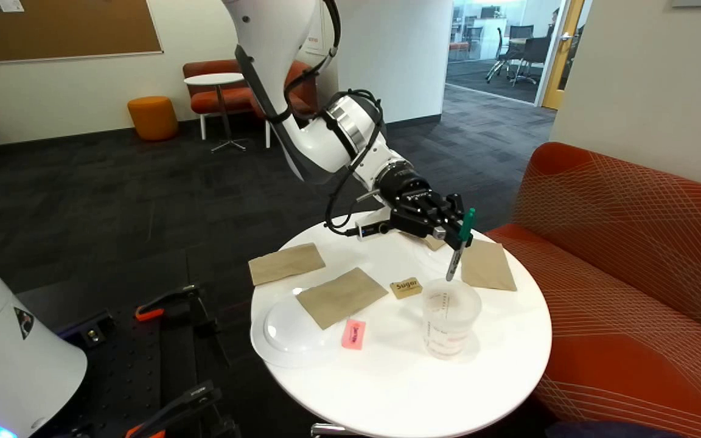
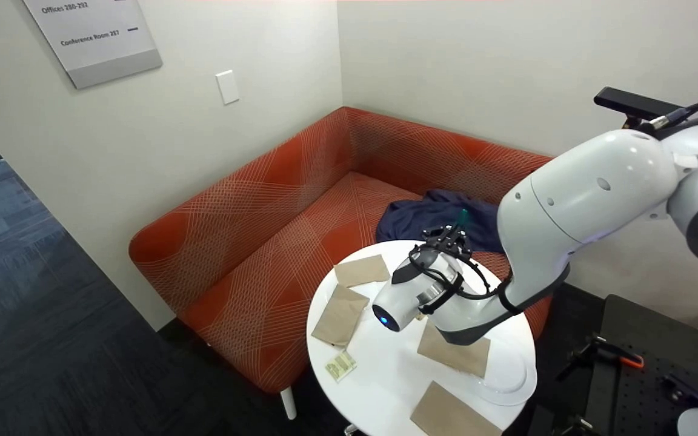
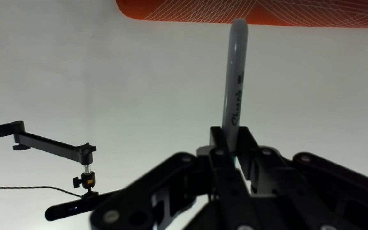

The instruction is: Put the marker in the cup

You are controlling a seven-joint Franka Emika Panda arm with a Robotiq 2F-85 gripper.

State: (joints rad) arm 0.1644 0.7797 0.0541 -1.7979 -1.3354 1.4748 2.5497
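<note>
The marker [image 1: 453, 263] has a green cap and a grey-white body. My gripper [image 1: 465, 238] is shut on it near the cap, and the marker tilts with its grey end down. The cup [image 1: 446, 325], clear and ribbed, stands upright on the table in an exterior view. The marker's lower end appears right at the cup's far rim there; its exact depth I cannot tell. In an exterior view the marker's green cap [image 2: 463, 218] shows above the gripper [image 2: 452, 235], and the cup is not visible. In the wrist view the marker [image 3: 235, 76] sticks out between the fingertips [image 3: 231, 139].
The round white table [image 1: 399, 389] holds several brown paper pieces [image 1: 342, 297], a Sugar packet [image 1: 406, 288], a pink packet [image 1: 353, 334] and a clear plastic lid [image 1: 283, 334]. A red sofa [image 1: 630, 292] borders the table. Dark cloth [image 2: 403, 218] lies on it.
</note>
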